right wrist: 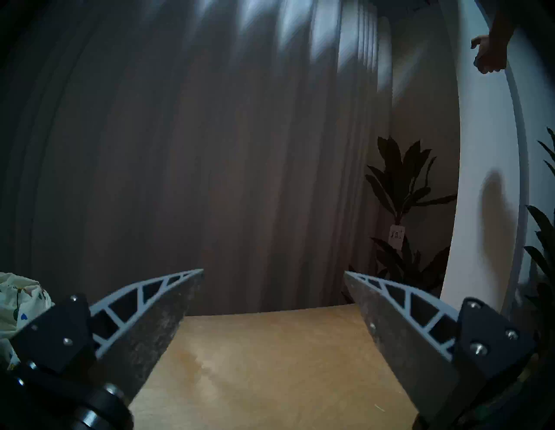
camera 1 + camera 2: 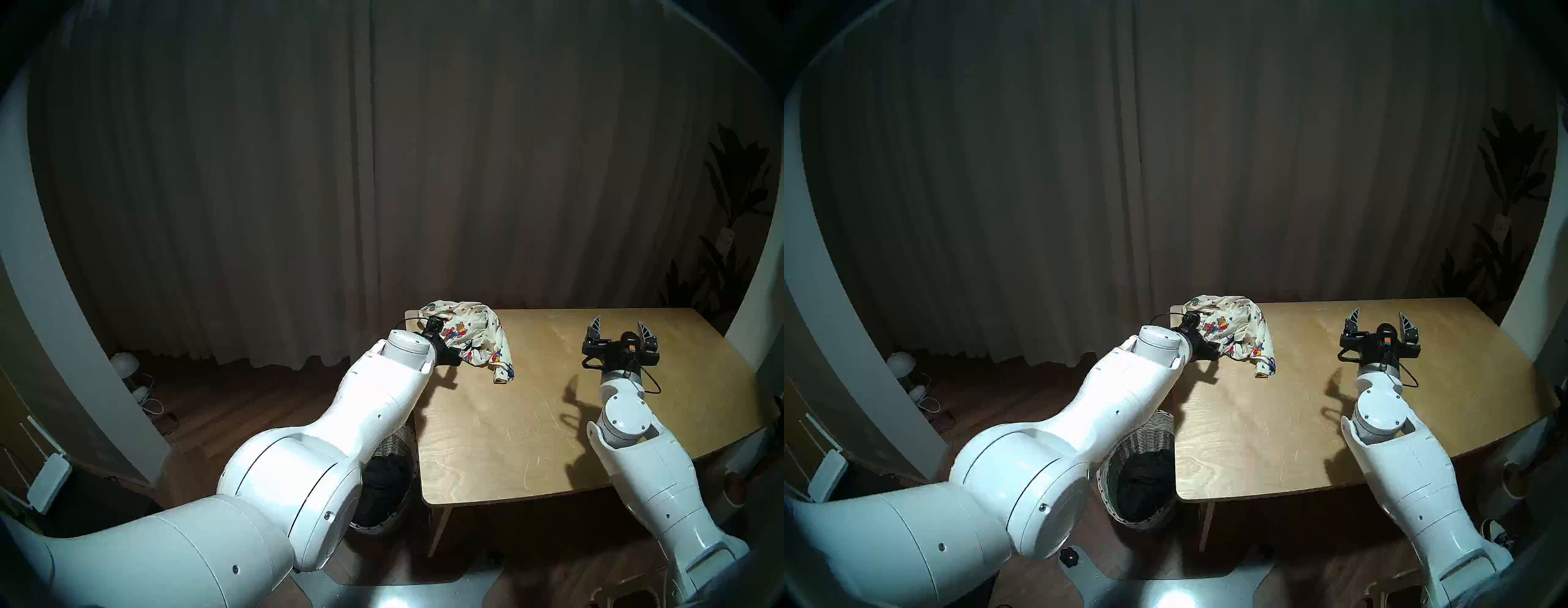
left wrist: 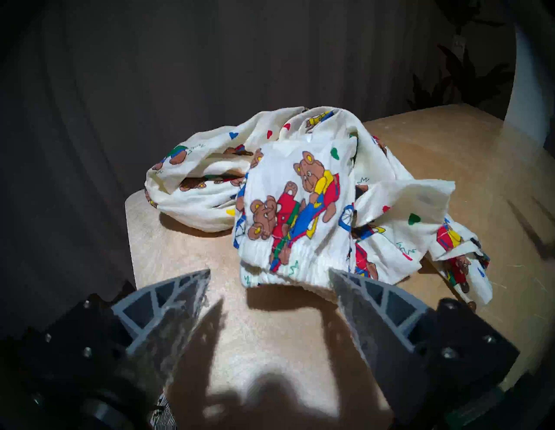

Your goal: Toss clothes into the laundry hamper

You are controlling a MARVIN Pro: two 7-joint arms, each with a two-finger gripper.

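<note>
While your left gripper [image 3: 269, 277] sits at the table's far left corner, its jaws are spread wide with nothing between them. The near hem of the cream bear-print garment [image 3: 300, 207] lies just ahead of the fingertips; the right fingertip [image 3: 345, 285] overlaps that hem in the left wrist view, but you can't tell from here whether it touches. That garment is crumpled in a heap on the wooden table [image 2: 530, 424], at the far left corner, one sleeve trailing toward the table's middle.

Your right gripper [image 2: 620, 332] hovers above the table's right half, well apart from the garment, jaws released and empty, fingers pointing toward the curtain [image 2: 382, 170].

The wicker hamper [image 2: 1123, 458] stands on the floor beside the table's near left edge, partly under your left arm. Dark fabric [image 2: 1144, 479] lies inside it; you can't separate it into individual pieces from the head views.

A potted plant [image 1: 399, 192] stands past the table's far right corner. A person's hand [image 1: 488, 57] shows at the top right of the right wrist view.
</note>
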